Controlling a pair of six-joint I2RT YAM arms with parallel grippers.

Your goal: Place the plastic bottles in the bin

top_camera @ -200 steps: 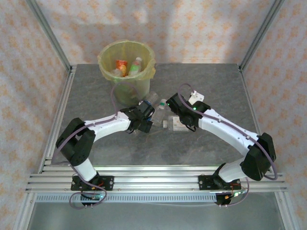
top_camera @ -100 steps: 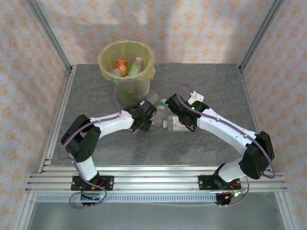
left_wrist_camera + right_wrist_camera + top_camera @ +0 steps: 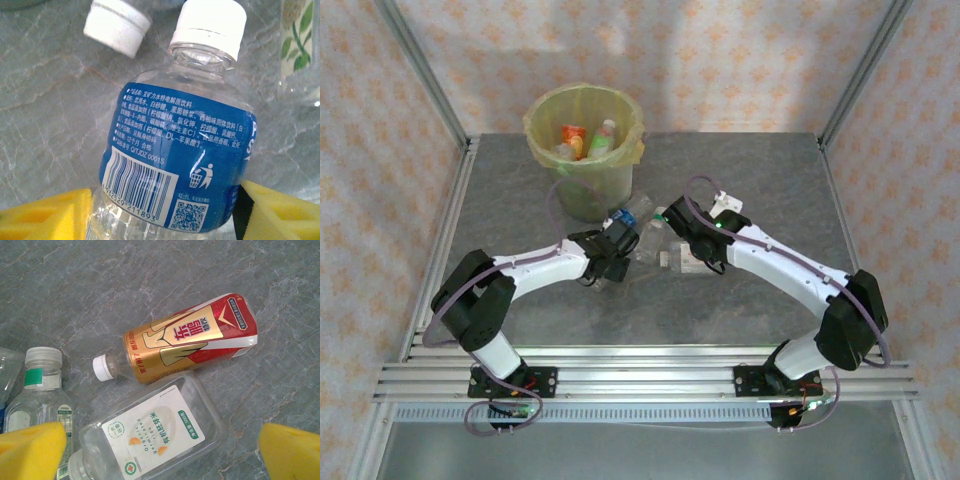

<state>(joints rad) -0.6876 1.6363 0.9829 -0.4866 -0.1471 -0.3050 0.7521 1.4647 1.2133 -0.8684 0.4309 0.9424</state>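
A: Left wrist view, item one: blue-label bottle [image 3: 185, 145]. Where is it sitting?
B: Between the yellow pads [image 3: 45, 215] of the left gripper [image 3: 162, 212], which is clamping its lower body, cap pointing away, likely for carrying to the bin [image 3: 590, 190].
A: Item two, right gripper [image 3: 160, 450]?
B: Jaws are standing wide apart, hovering over a white-label bottle [image 3: 150, 435] and a red-and-gold bottle [image 3: 190, 340] lying on the table [image 3: 100, 280], presumably sizing up another pick. Several bottles [image 3: 588, 140] are already lying in the bin.
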